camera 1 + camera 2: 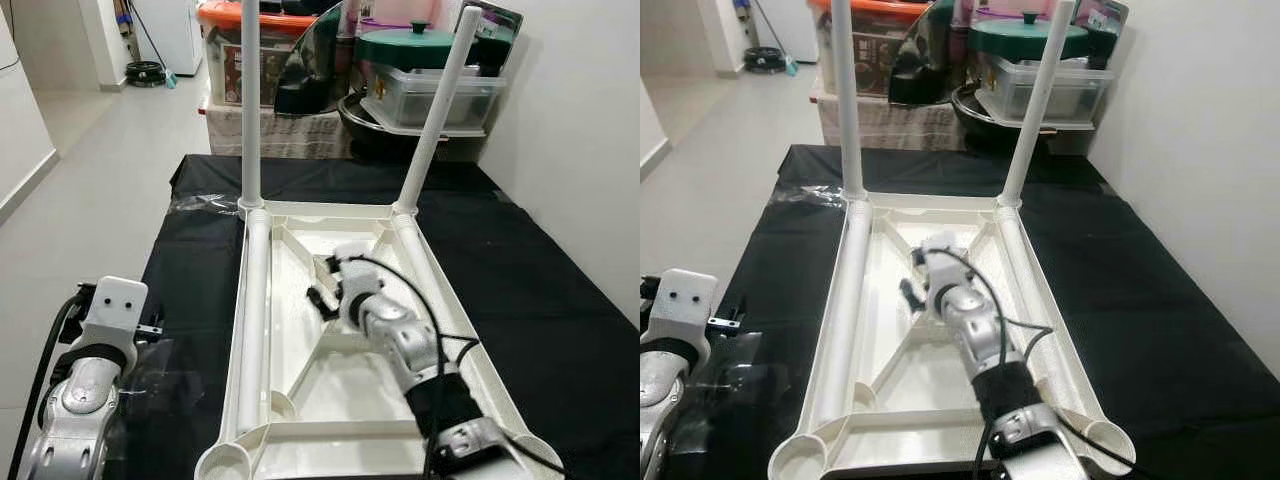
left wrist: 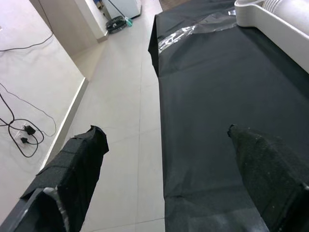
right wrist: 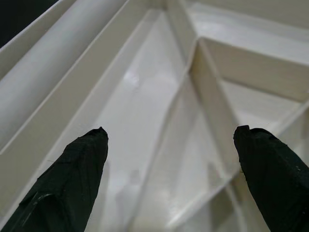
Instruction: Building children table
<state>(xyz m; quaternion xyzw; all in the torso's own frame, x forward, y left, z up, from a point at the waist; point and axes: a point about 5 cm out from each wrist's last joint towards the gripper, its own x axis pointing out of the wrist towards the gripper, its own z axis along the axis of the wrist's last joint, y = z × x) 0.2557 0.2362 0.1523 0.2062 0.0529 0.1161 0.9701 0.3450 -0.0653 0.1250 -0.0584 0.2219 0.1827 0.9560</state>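
White upturned children's table (image 1: 300, 330) lies on a black-covered desk (image 1: 560, 330) — two legs (image 1: 250, 100) upright, storage boxes (image 1: 430, 90) behind. Right claw (image 1: 325, 285), fingers apart, hovers inside its ribbed underside; left claw (image 2: 166, 179) — also spread — over the desk's edge.

1 white tabletop (image 1: 255, 440) lies upside down on 1 black cloth (image 1: 560, 330). 2 legs stand fitted at its far corners, 1 left (image 1: 250, 100) and 1 right (image 1: 440, 110). 2 legs lie along its long edges, 1 left (image 1: 253, 330) and 1 right (image 1: 425, 265). 2 near-corner sockets (image 1: 222, 464) sit open.
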